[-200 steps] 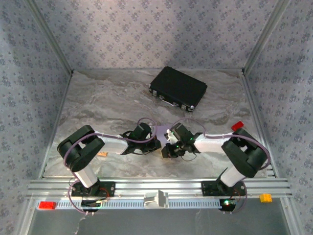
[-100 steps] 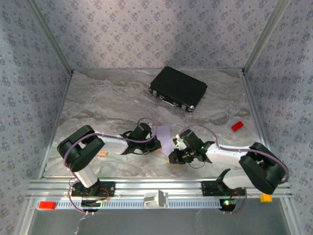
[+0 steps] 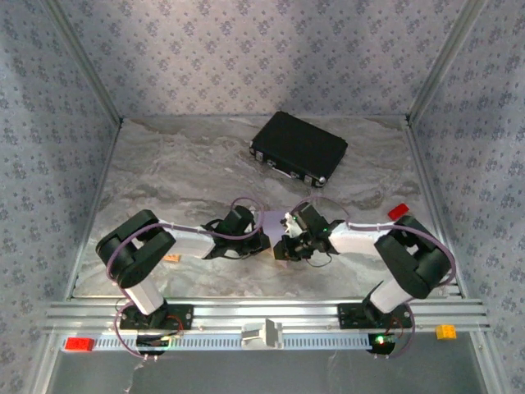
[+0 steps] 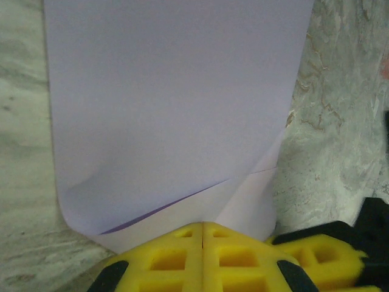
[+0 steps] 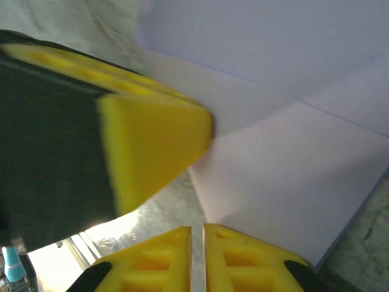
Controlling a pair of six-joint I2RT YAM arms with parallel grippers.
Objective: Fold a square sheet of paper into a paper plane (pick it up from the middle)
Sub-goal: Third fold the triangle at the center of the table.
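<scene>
Both busy | left pincer [image 4: 202, 234] clenched on the square sheet of paper [image 4: 176, 103], 6 o'clock of black case [image 3: 299, 148] | right pincer [image 5: 197, 234] near-closed at its edge, grip unclear | early fold, guessing | next: crease it flat

I count from remote feed:
- arms: two, left arm [image 3: 135, 250] and right arm [image 3: 410, 258]
- square sheet of paper [image 4: 176, 109]: one, lilac
- black case [image 3: 299, 148]: one, far side of worktop [image 3: 180, 172]
- red blocks: two, red block [image 3: 399, 212] on worktop, second red block [image 3: 79, 344] on front rail [image 3: 328, 316]
- orange block [image 3: 445, 332]: one, on rail
- tan block [image 3: 171, 258]: one, beside left arm
- white bracket [image 3: 262, 334]: one, mid rail
</scene>
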